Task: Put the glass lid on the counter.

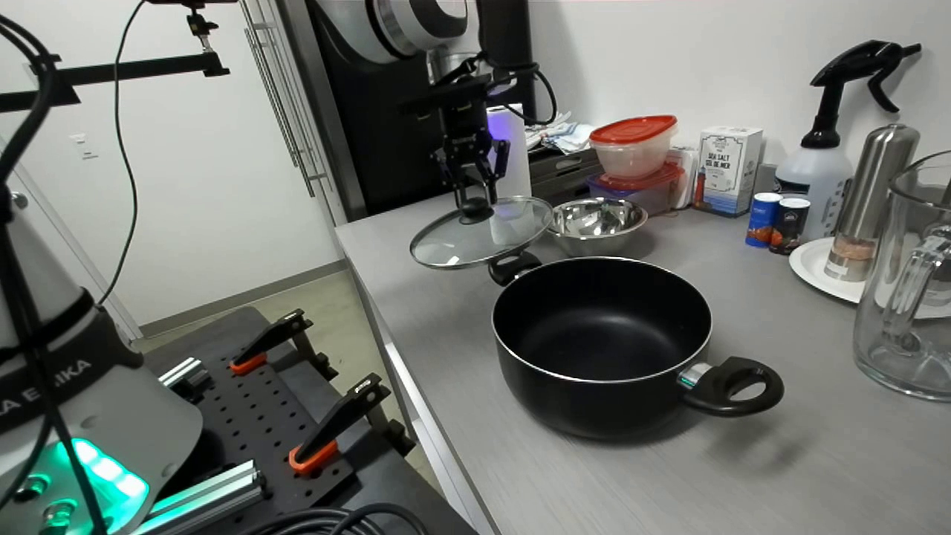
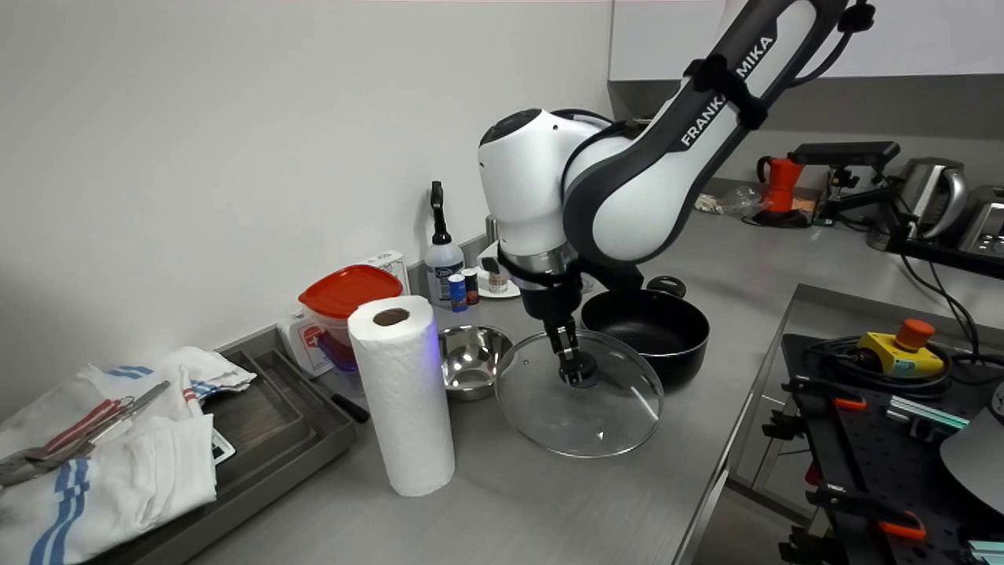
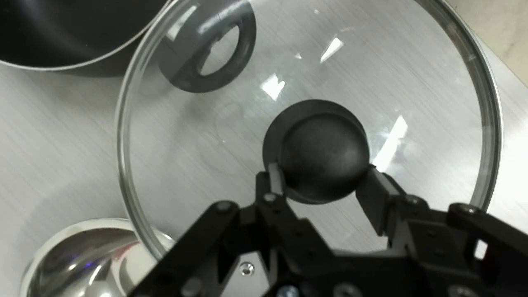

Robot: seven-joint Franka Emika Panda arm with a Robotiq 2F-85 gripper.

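Note:
The round glass lid (image 1: 446, 241) with its black knob shows in both exterior views (image 2: 580, 428) and in the wrist view (image 3: 198, 136). My gripper (image 1: 477, 198) is shut on the knob, with a finger on either side of it in the wrist view (image 3: 324, 177). The lid hangs above the grey counter (image 1: 832, 461) and looks slightly tilted. Its edge overlaps the black pot's near handle and the steel bowl's rim in the wrist view. The gap between lid and counter is hard to judge. The counter shows through the glass.
The open black pot (image 1: 594, 401) stands beside the lid. The steel bowl (image 2: 471, 369) is on its other side. A paper towel roll (image 2: 404, 400) stands near the lid. Red-lidded containers (image 1: 635, 148) are by the wall. The counter's straight edge (image 1: 438, 431) runs near the lid.

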